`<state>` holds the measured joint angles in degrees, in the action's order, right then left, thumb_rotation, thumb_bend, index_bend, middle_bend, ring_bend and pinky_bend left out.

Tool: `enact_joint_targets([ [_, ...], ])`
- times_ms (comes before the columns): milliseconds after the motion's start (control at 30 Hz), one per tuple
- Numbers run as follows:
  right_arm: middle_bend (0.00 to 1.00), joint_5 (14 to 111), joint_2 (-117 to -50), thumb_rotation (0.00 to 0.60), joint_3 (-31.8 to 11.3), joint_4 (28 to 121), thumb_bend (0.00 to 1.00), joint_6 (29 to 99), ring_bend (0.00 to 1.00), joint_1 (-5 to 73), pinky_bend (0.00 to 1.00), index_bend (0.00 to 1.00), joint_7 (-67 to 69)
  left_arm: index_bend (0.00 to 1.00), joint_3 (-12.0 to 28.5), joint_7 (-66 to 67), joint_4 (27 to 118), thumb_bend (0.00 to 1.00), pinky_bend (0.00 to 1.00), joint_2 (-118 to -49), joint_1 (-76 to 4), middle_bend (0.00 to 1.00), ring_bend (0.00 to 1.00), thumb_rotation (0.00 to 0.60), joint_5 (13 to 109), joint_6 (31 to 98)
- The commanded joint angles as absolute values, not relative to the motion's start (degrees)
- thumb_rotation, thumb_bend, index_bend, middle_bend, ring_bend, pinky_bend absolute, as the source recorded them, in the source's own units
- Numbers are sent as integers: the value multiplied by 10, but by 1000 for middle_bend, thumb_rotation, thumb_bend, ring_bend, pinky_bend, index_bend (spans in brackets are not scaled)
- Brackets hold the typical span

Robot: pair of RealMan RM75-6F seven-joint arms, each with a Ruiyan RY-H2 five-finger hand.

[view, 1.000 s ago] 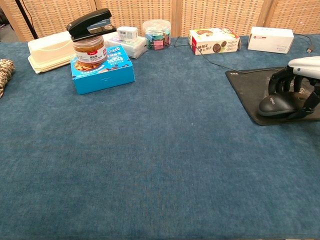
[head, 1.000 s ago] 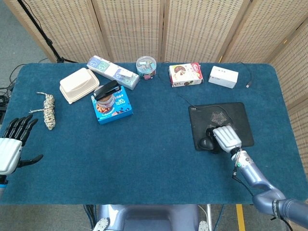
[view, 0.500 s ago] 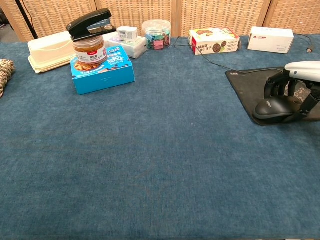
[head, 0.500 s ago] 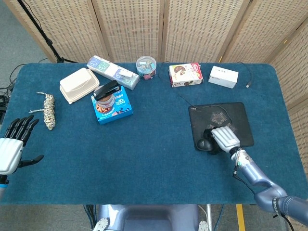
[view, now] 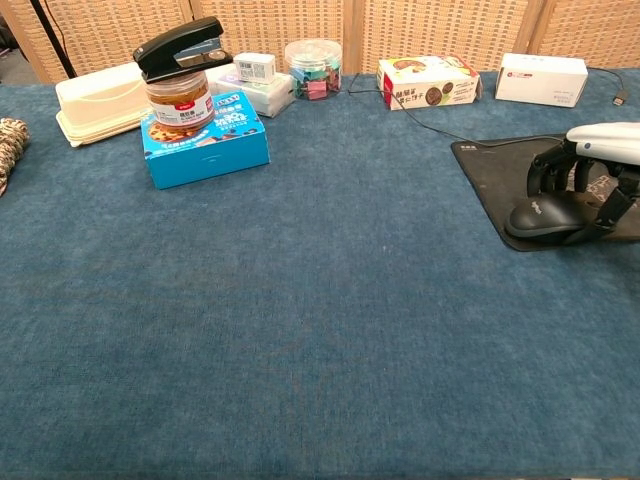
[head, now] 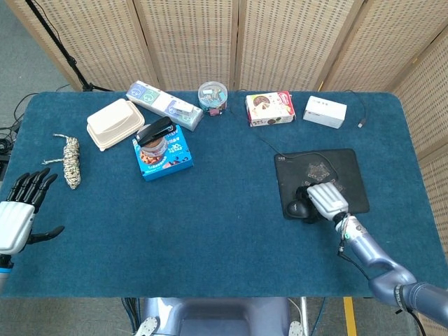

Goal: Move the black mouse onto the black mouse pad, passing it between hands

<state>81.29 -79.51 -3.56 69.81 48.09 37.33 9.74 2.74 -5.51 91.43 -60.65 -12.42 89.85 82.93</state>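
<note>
The black mouse (view: 544, 216) sits on the black mouse pad's (head: 343, 168) near-left corner, the right hand (view: 590, 170) cupped over it, fingers curled around it; the left hand (head: 19, 210) hangs empty, fingers spread.

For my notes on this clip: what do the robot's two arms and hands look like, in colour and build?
Both hands have a white, boxy back shell and slim black fingers. On the left hand the black fingers and thumb stand out against the blue table cover. The right hand joins a smooth, silver-grey, rounded forearm, with thin cabling at the wrist. The left arm is almost entirely out of frame.
</note>
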Motion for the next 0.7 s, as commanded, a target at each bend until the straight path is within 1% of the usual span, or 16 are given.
enact_joint_targets([
  [33, 437, 813, -793, 600, -35, 698, 464, 479, 349, 373, 376, 450, 101, 0, 28, -56, 914, 11, 0, -606, -124, 0, 0, 600, 898, 830],
  [233, 382, 815, -789, 600, -30, 700, 464, 475, 307, 374, 369, 390, 103, 0, 27, -55, 915, 11, 0, -606, -124, 0, 0, 600, 899, 830],
  [400, 344, 817, -788, 600, -27, 701, 465, 475, 288, 373, 365, 312, 102, 0, 27, -58, 916, 11, 0, -606, -123, 0, 0, 600, 899, 830],
  [533, 292, 818, -786, 600, -25, 702, 463, 475, 263, 372, 358, 262, 100, 0, 27, -60, 916, 11, 0, -605, -123, 0, 0, 600, 899, 831],
  [700, 276, 818, -785, 600, -24, 703, 464, 476, 258, 372, 358, 248, 98, 0, 27, -60, 916, 11, 0, -605, -123, 0, 0, 600, 900, 830],
])
